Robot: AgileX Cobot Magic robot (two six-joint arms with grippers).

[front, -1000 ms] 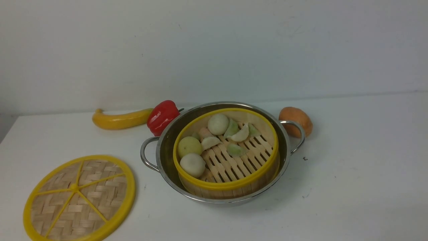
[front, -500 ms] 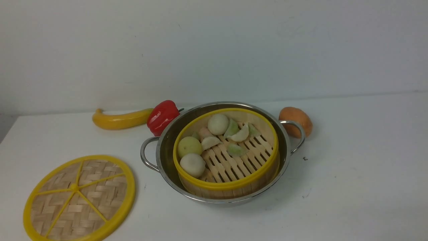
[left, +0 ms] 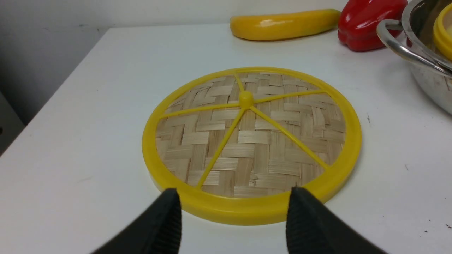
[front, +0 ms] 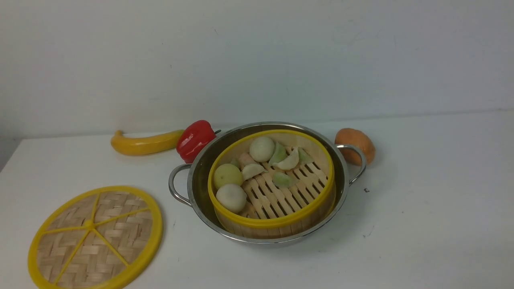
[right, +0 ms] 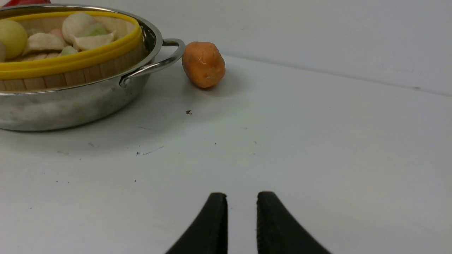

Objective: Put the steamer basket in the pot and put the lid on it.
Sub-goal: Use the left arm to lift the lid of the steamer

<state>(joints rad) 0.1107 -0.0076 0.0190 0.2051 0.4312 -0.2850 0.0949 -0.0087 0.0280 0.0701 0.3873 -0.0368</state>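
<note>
Lidding is the step in hand: steamer basket point(front: 273, 221) sits in the pot point(front: 198, 180), lid point(front: 95, 237) lies flat on the bench point(front: 421, 220) at the pot's eight o'clock, left hand point(left: 235, 192) part open, short of it and well above the bench, seemingly not touching, right hand point(right: 241, 197) empty, narrowly parted; next it must reach the lid, close, lift, centre
</note>
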